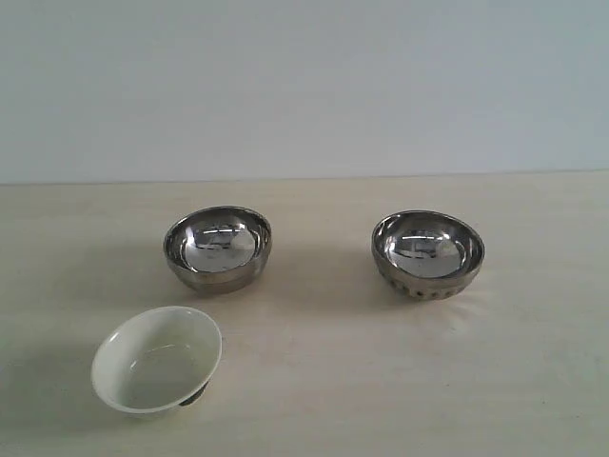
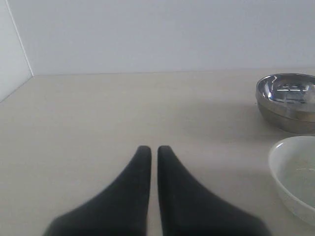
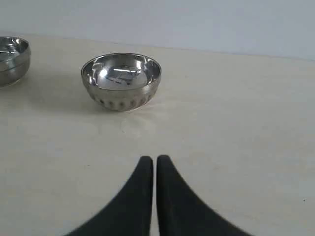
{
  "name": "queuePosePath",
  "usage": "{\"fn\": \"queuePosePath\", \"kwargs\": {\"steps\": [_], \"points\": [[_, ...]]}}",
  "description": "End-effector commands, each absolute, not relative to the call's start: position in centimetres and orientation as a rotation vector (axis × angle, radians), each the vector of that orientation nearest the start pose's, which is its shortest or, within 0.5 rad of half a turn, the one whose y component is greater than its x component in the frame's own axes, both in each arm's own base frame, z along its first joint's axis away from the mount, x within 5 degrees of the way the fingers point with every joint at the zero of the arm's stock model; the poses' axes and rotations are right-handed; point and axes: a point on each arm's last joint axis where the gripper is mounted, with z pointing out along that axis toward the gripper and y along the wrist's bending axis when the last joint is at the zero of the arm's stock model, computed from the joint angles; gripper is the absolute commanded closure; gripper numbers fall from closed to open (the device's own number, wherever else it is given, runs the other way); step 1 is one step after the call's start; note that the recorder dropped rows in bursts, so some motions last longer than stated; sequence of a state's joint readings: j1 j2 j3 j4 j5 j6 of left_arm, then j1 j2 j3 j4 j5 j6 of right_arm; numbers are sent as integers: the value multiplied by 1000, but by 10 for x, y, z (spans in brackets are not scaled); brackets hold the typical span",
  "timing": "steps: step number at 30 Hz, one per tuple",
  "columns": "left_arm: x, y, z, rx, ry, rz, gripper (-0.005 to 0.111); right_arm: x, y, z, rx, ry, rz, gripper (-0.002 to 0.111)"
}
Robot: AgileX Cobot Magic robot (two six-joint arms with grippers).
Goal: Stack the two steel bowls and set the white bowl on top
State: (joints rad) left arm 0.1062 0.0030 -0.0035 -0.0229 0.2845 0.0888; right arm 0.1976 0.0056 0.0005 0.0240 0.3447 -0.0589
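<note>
Two steel bowls are sitting upright on the pale wooden table, well apart from each other and level in depth, about midway between the near edge and the far wall. The smooth-sided steel bowl is standing left of centre. The ribbed steel bowl (its scalloped lower wall is showing just above the tabletop) is standing right of centre. Both are lying open side up with nothing inside them.

The white bowl is resting near and slightly left of the smooth-sided steel bowl, apart from it and not touching. It is sitting tilted, with its small dark foot showing at its near right edge.

The left gripper is hanging over bare table to the left of the white bowl. Its two black fingers are pressing together with only a thin slit between them and are clasping nothing. The right gripper is hanging over bare table nearer than the ribbed steel bowl and apart from it. Its fingers are likewise clenched and holding nothing.
</note>
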Motion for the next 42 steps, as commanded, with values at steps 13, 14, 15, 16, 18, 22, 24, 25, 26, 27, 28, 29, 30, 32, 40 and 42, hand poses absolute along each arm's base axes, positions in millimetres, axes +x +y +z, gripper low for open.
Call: {"fn": "queuePosePath", "kwargs": {"steps": [13, 14, 15, 16, 18, 22, 24, 25, 26, 27, 28, 29, 30, 32, 40, 42], "points": [[55, 5, 188, -42, 1762, 110, 103, 48, 9, 242, -158, 1145, 94, 108], [55, 5, 188, -42, 1762, 110, 103, 46, 9, 246, -151, 1100, 95, 108], [55, 5, 188, -42, 1762, 110, 103, 44, 8, 250, -143, 1047, 98, 108], [55, 5, 188, -42, 1762, 110, 103, 41, 8, 255, -134, 980, 99, 108], [55, 5, 188, -42, 1762, 110, 103, 33, 6, 266, -108, 830, 115, 108], [55, 5, 188, -42, 1762, 110, 103, 17, 3, 280, -40, 607, 217, 108], [55, 5, 188, -42, 1762, 110, 103, 12, 1, 285, -6, 536, 293, 108], [55, 5, 188, -42, 1762, 110, 103, 9, 0, 292, 6, 514, 318, 108], [55, 5, 188, -42, 1762, 110, 103, 6, 0, 299, 13, 502, 344, 108], [55, 5, 188, -42, 1762, 110, 103, 5, -1, 304, 16, 502, 360, 108], [55, 5, 188, -42, 1762, 110, 103, 3, -1, 313, 21, 501, 379, 108], [55, 5, 188, -42, 1762, 110, 103, 0, -2, 323, 24, 505, 393, 108], [55, 5, 188, -42, 1762, 110, 103, -3, -2, 333, 21, 510, 399, 108], [55, 5, 188, -42, 1762, 110, 103, -10, -2, 354, 9, 542, 403, 108], [55, 5, 188, -42, 1762, 110, 103, -4, -1, 425, 14, 808, 392, 108], [55, 5, 188, -42, 1762, 110, 103, 9, 2, 439, 16, 899, 387, 108]]}}
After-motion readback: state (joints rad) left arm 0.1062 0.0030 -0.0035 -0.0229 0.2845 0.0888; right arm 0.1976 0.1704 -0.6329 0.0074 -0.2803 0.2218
